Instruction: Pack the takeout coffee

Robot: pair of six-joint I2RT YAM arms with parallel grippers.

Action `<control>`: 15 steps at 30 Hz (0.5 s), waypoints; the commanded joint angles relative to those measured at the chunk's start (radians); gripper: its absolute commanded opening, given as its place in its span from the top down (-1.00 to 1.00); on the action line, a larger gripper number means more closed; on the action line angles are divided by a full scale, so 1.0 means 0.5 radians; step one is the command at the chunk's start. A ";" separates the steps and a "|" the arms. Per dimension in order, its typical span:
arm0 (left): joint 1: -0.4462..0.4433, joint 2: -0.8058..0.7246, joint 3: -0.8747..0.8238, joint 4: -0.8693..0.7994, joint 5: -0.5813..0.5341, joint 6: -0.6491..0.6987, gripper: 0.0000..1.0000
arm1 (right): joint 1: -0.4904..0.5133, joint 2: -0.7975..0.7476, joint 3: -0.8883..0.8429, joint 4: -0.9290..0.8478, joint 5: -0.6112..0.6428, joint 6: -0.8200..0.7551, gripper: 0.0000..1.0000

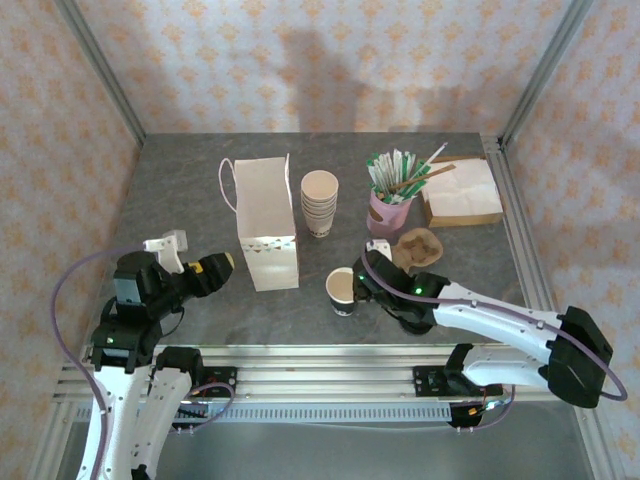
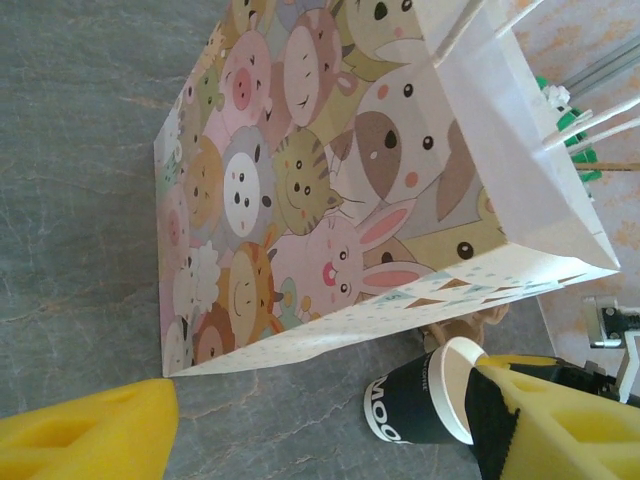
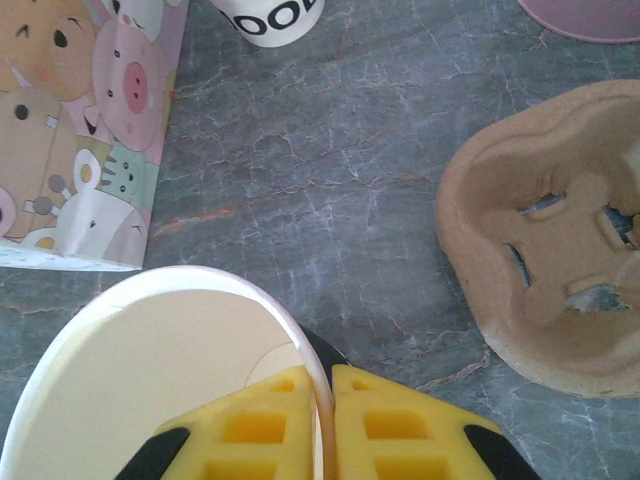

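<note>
The takeout coffee [image 1: 341, 290] is a black paper cup with white lettering, a white rim and no lid on it, standing just right of the white paper bag [image 1: 265, 225]. My right gripper [image 1: 362, 280] is shut on the cup's rim. In the right wrist view, one yellow finger is inside the cup [image 3: 150, 370] and the other outside, with the gripper [image 3: 322, 420] pinching the rim. My left gripper [image 1: 225, 262] hangs open to the left of the bag. The left wrist view looks between that gripper's [image 2: 320, 440] spread fingers at the animal-printed bag [image 2: 330, 180] and the cup [image 2: 420, 405].
A stack of lidless cups [image 1: 319, 200] stands right of the bag. Behind the cup are a pink holder of stirrers [image 1: 390, 210], a moulded pulp carrier [image 1: 418, 248] [image 3: 550, 250] and a white napkin pile [image 1: 460, 192]. Aluminium rails run along the table's sides.
</note>
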 commanded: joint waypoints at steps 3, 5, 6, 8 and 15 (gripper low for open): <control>-0.013 -0.018 -0.023 0.075 -0.054 -0.010 -0.54 | 0.009 0.028 -0.039 0.054 0.081 0.025 0.69; -0.015 -0.017 -0.024 0.081 -0.062 -0.012 -0.54 | 0.011 0.014 -0.045 0.057 0.087 0.032 0.57; -0.015 -0.012 -0.028 0.084 -0.062 -0.014 -0.54 | 0.009 0.002 -0.047 0.052 0.087 0.035 0.49; -0.015 -0.015 -0.030 0.089 -0.065 -0.012 -0.55 | 0.010 -0.021 -0.039 0.030 0.093 0.039 0.37; -0.015 -0.017 -0.033 0.093 -0.072 -0.005 -0.55 | 0.010 -0.148 0.167 -0.422 0.269 0.176 -0.09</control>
